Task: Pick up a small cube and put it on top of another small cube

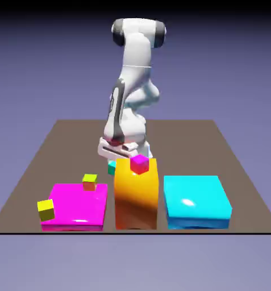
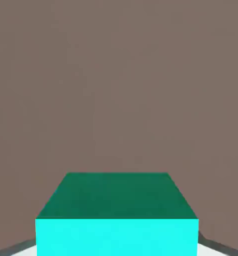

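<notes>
The small cube (image 2: pixel 117 215) is teal and fills the bottom of the hand view, with only grey slivers of the fingers (image 2: pixel 221 246) showing at its sides. In the exterior view only a corner of this small cube (image 1: pixel 111 167) peeks out on the table, behind the tall orange block's left edge. My gripper (image 1: pixel 113 161) is down at the table right over it, shut on it, its fingertips hidden. A tiny magenta cube (image 1: pixel 140 164) sits on top of the orange block (image 1: pixel 136 196).
A flat magenta block (image 1: pixel 75 207) lies at the exterior view's left, carrying a tiny orange-and-green cube (image 1: pixel 90 182). A tiny yellow cube (image 1: pixel 46 210) rests at its left edge. A flat cyan block (image 1: pixel 196 202) lies to the right of the orange one.
</notes>
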Motion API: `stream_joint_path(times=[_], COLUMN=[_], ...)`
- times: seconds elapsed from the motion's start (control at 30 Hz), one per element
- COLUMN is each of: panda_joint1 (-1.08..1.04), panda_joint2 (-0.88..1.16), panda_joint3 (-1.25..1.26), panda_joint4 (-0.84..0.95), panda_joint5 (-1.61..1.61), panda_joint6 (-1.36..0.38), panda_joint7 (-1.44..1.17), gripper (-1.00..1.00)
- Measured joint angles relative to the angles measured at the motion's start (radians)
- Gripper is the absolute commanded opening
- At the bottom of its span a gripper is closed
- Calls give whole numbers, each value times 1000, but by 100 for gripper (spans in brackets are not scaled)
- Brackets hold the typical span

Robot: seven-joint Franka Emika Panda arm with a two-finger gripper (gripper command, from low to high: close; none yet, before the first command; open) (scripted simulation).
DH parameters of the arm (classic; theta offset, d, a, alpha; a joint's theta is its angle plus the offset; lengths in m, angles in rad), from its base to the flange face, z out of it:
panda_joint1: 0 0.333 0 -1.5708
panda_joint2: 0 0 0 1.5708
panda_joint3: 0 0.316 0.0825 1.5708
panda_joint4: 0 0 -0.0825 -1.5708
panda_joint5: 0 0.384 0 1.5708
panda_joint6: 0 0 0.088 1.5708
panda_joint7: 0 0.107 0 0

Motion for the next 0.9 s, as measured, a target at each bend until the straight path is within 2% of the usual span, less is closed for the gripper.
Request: stream_joint_path(times=[0.67, 0.73, 0.9], panda_joint1=[724, 744, 639], panda_joint2=[-368, -378, -289], panda_joint3=[-629, -646, -666], panda_joint4=[-149, -153, -2], panda_joint5=[-535, -550, -555], panda_joint6=[254, 261, 224], panda_joint7=[600, 617, 400], gripper=[-100, -100, -100])
